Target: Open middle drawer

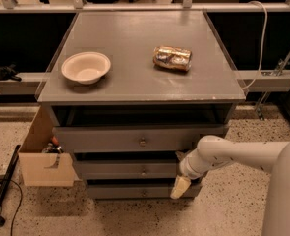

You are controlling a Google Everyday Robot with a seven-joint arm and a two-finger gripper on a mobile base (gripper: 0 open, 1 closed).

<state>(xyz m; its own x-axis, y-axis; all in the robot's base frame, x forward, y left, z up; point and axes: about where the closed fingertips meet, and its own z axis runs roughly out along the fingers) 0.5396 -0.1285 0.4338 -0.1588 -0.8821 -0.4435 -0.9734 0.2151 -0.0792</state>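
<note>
The grey cabinet (134, 82) has three stacked drawers. The middle drawer (125, 170) has a low grey front with a small round knob (143, 171) at its centre. It sits under the taller top drawer (110, 140), with a dark gap above its front. My gripper (180, 187) comes in from the right on a white arm (233, 156). Its cream tip hangs at the right end of the middle drawer's front, just over the bottom drawer (134, 192), well right of the knob.
A cream bowl (85, 67) and a crumpled shiny packet (172, 58) lie on the cabinet top. A cardboard box (40, 161) stands against the cabinet's left side. A black pole (4, 188) lies on the speckled floor at left. A rail and cable are at right.
</note>
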